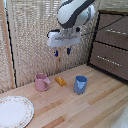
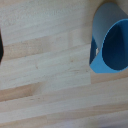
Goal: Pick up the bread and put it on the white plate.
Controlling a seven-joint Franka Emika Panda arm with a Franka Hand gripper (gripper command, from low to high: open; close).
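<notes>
The gripper (image 1: 62, 52) hangs high over the table (image 1: 100, 107), its two blue-tipped fingers (image 1: 68, 50) spread apart with nothing between them, so it is released and empty. Off to one side of it, well below, lies the toast (image 1: 60, 80), a small flat orange-tan slice resting on the wood between the pink mug (image 1: 41, 82) on the exterior view's left and the blue mug (image 1: 80, 84) on the right. It sits near both, touching neither. The white plate (image 1: 14, 111) waits at the near left corner, well apart from the toast.

From the wrist view, only bare planks and the blue mug's open mouth show; the toast is not in sight there.

How will it handle? My guess is light and stiff, a toy piece, unlikely to break but thin enough to skid on the smooth wood. Pinching it across its short sides, at the middle, looks the safest hold, with the fingers coming down close to the surface.

A brown drawer cabinet (image 1: 111, 45) stands at the far right, a woven screen (image 1: 30, 40) behind. No brand, label or writing is readable anywhere.
</notes>
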